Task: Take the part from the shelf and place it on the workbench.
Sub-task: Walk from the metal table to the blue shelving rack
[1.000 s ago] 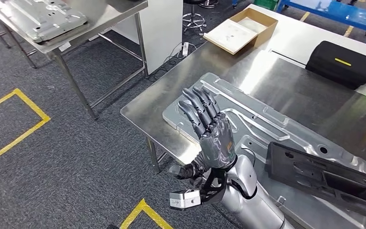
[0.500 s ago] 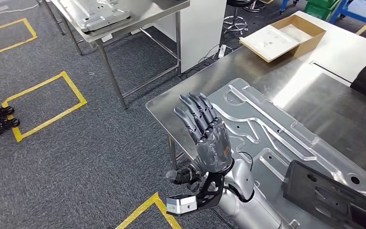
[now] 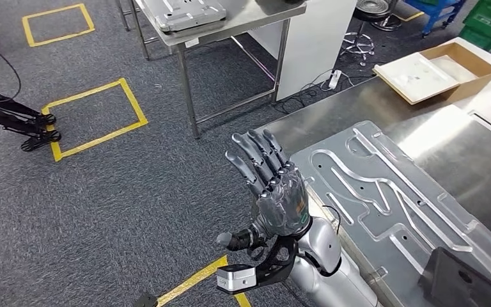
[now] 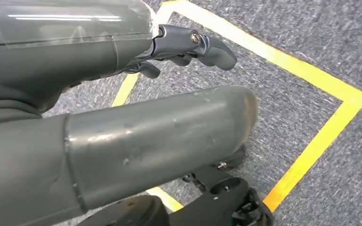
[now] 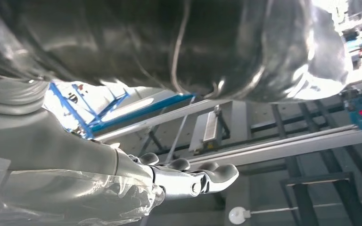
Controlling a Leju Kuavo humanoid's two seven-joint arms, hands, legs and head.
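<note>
The right hand (image 3: 275,192) is raised upright beside the near edge of the desk (image 3: 358,109), released, fingers spread and straight, holding nothing. The left hand (image 4: 188,47) hangs over the carpet with its fingers loosely apart, empty. The black part (image 3: 463,284) lies on a stamped metal panel (image 3: 383,185) on the desk. Left of the desk lies open carpet with yellow tape squares (image 3: 96,118).

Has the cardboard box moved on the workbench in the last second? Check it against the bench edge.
No. The cardboard box sits at the same far edge of the workbench. Both slid right in the head view together, so the camera turned, not the box.
</note>
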